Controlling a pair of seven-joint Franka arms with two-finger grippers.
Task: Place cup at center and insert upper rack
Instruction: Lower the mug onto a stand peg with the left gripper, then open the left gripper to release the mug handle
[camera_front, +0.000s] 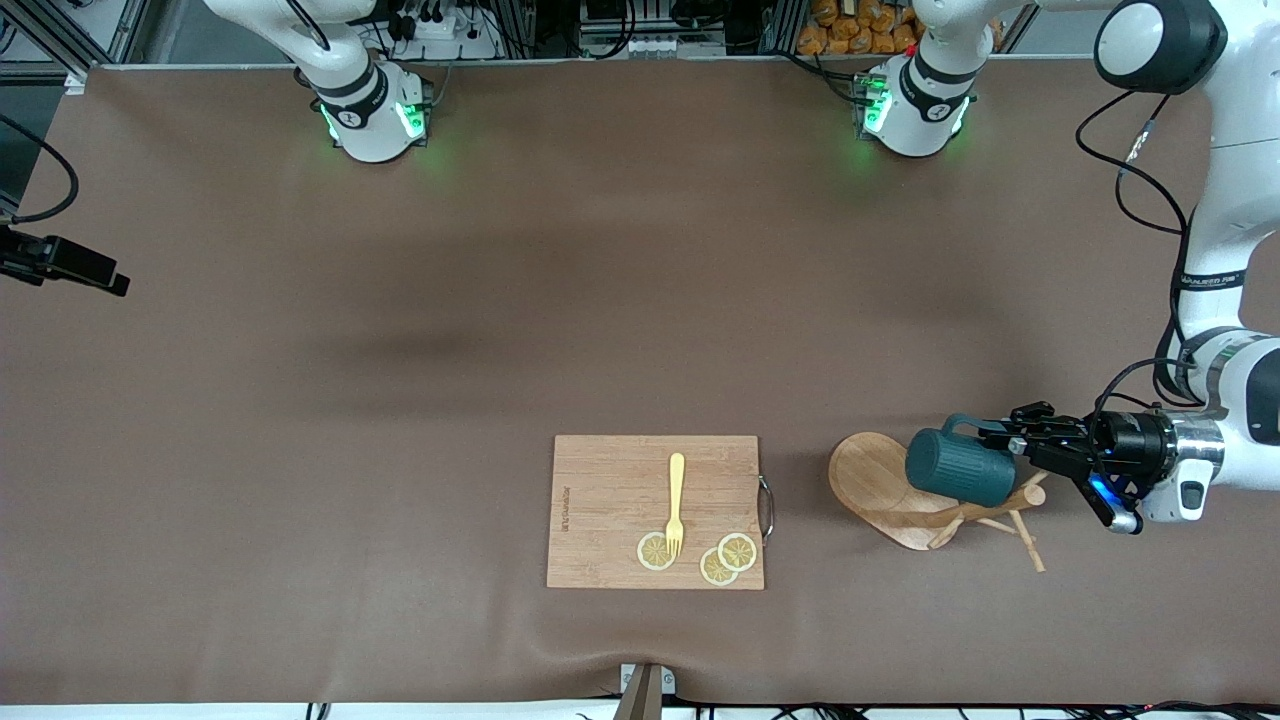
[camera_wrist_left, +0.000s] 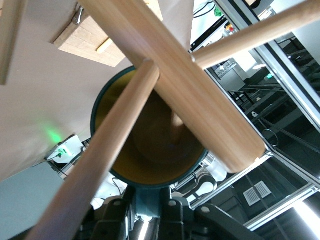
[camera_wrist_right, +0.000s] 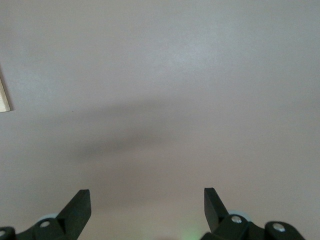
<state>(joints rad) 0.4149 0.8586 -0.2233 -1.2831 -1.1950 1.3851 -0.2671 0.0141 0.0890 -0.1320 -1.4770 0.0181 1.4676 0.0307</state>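
Cutting board (camera_front: 655, 511) is seen lying flat on the brown worktop (camera_front: 400, 400), nearest the front camera, with a yellow fork (camera_front: 676, 502) and three lemon slices (camera_front: 726, 558) on it. Beside the board, toward the left arm's end of the worktop, the upper rack (camera_front: 890, 490) is seen standing upright, its oval base flat and its pegs spread above the worktop. The cup (camera_front: 958, 466) is held on its side over the rack by the left hand (camera_front: 1005, 440), whose fingers are clamped on the cup's handle. In the left wrist view the cup's yellowish inside (camera_wrist_left: 150, 150) is seen past the rack's post and crossing pegs (camera_wrist_left: 175, 75), which lie across its mouth. The right hand (camera_wrist_right: 147, 205) is shown in the right wrist view and at the left edge of the front view, over bare worktop, its fingers (camera_wrist_right: 77, 207) spread wide and holding nothing; the right arm waits.
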